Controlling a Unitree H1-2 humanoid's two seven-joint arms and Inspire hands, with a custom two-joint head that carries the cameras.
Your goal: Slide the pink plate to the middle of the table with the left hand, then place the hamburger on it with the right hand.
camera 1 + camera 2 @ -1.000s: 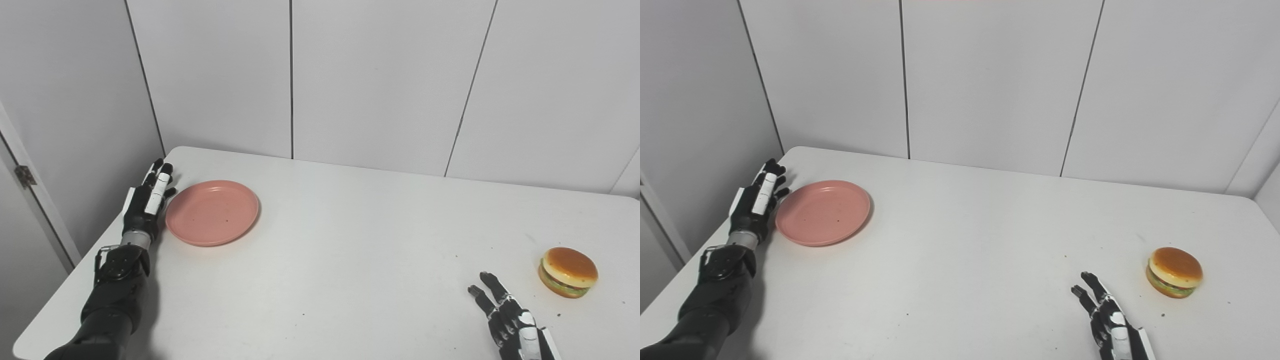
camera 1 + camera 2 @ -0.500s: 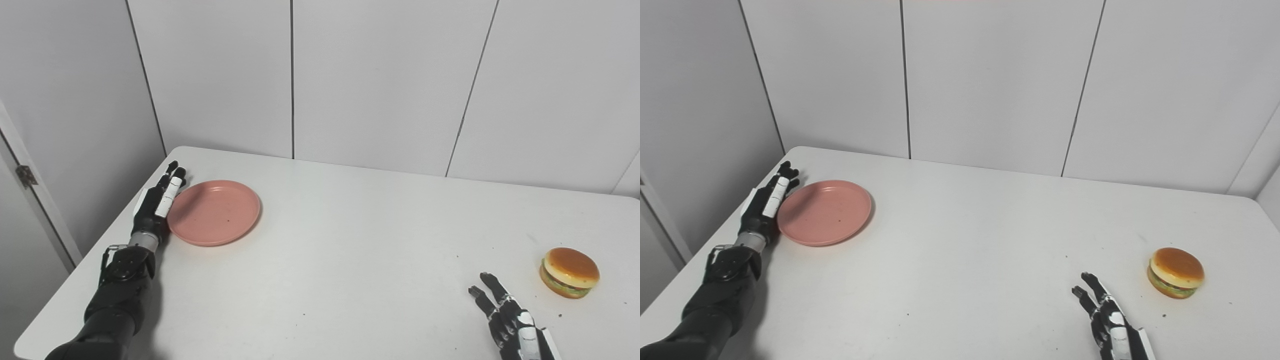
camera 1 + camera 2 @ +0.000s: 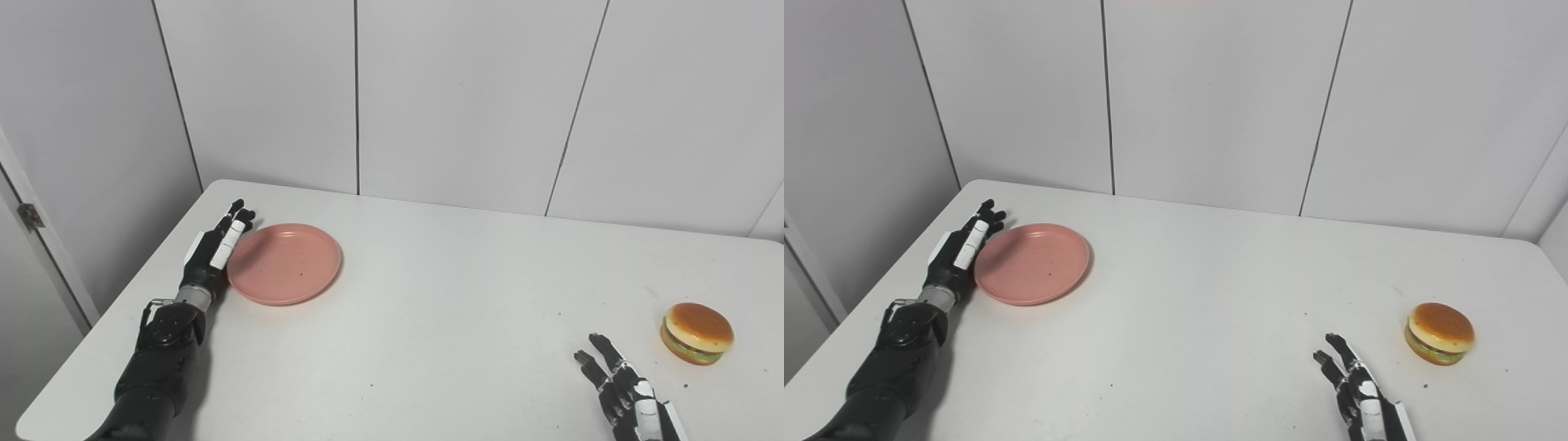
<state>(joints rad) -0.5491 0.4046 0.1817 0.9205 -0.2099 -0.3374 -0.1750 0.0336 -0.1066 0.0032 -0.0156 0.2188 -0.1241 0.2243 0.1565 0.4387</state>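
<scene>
Pink plate and hamburger, well apart on the white table

The pink plate (image 3: pixel 284 263) is round and shallow, lying flat and empty toward the table's far left, a few dark specks on its face. The hamburger (image 3: pixel 696 333) sits upright near the right edge: glossy golden-brown bun on top, a pale layer and green lettuce showing at its side.
</scene>
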